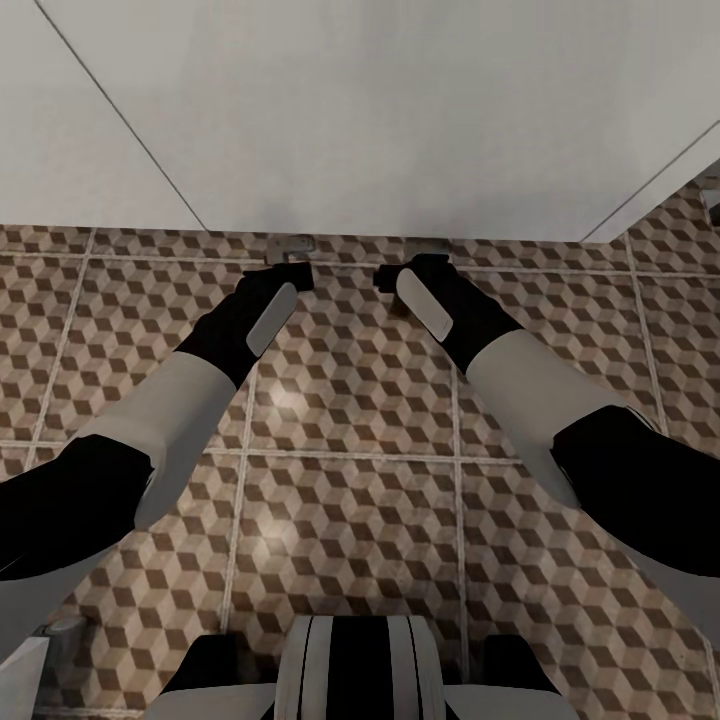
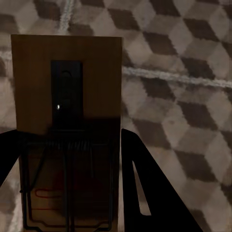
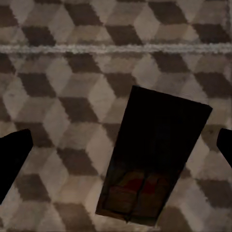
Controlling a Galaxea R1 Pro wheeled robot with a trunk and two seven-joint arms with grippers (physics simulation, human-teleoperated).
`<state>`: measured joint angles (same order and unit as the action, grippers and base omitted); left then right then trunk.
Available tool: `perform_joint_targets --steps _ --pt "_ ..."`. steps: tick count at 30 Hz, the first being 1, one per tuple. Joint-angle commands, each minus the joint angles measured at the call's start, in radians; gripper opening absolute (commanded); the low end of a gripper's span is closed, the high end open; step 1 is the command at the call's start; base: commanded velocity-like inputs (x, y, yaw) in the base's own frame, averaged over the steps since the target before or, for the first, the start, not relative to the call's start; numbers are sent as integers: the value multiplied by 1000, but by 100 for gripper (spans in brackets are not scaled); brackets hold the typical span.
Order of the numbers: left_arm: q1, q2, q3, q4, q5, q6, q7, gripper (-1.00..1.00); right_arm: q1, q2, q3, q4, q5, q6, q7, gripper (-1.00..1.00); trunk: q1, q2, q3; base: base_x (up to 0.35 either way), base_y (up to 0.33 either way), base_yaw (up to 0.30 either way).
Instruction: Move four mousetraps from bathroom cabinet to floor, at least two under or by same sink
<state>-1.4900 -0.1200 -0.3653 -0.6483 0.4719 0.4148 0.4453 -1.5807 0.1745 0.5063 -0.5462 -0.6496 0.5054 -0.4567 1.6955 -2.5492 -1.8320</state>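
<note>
Two arms reaching forward and down over the bathroom floor (image 1: 350,400), toward the foot of a pale wall (image 1: 380,110). Left hand (image 1: 292,272) low over the tiles close to the wall, clamped on a mousetrap (image 2: 67,125): in the left wrist view, a wooden board with a dark plate and wire spring standing between the dark fingers (image 2: 150,188), reaching out beyond them over the patterned tiles. Hard to tell whether this trap touches the floor or hangs just above it. Right hand (image 1: 392,275) beside the left, also near the wall; in the right wrist view, fingers (image 3: 12,154) spread wide apart at either edge, gripping nothing. Between them, but clear of both, a second mousetrap (image 3: 154,159) falling, tilted in the air above the cube-pattern tiles, turned at a slight angle, dark in shadow, with a reddish patch at one end. Light grout line (image 3: 116,48) crossing the tiles beyond it. In the head view, a small grey thing (image 1: 290,246) at the wall's foot just past the left hand, too blurred to name.
</note>
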Motion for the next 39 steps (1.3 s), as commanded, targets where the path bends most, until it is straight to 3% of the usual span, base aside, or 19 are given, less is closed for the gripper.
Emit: perform_joint_targets --steps 1,39 --pt "-1 1 -6 -1 7 0 16 -100 -1 0 3 0 -7 2 -8 100 0 0 -1 0 0 0" --pt "-1 0 -5 -1 8 -10 32 -100 -1 0 3 38 -7 -13 -5 100 0 0 -1 0 0 0"
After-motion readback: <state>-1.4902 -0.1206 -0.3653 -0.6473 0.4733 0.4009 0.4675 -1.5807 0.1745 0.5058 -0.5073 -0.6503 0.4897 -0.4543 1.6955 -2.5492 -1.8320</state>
